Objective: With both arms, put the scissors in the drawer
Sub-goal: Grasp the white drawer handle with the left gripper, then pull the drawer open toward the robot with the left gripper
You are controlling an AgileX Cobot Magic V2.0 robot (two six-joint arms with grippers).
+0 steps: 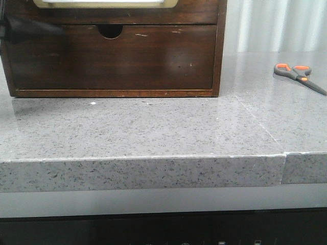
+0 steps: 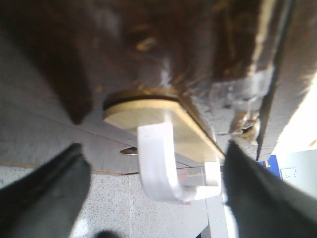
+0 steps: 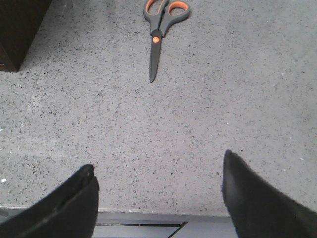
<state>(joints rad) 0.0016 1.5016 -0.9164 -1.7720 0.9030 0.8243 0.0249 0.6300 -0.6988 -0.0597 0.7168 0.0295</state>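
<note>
One scissors [image 1: 298,75], one wooden cabinet [image 1: 219,46] with two drawer fronts, one grey stone counter [image 1: 153,132], two black grippers.

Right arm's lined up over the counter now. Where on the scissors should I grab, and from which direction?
Probably come straight down from above: the scissors lie flat and closed on the counter, nothing beside them. Grip across the narrow part at the orange pivot, fingers on either side of the blades, since the loops are wider and the tip is thin. The right gripper is open and well short of them.
</note>
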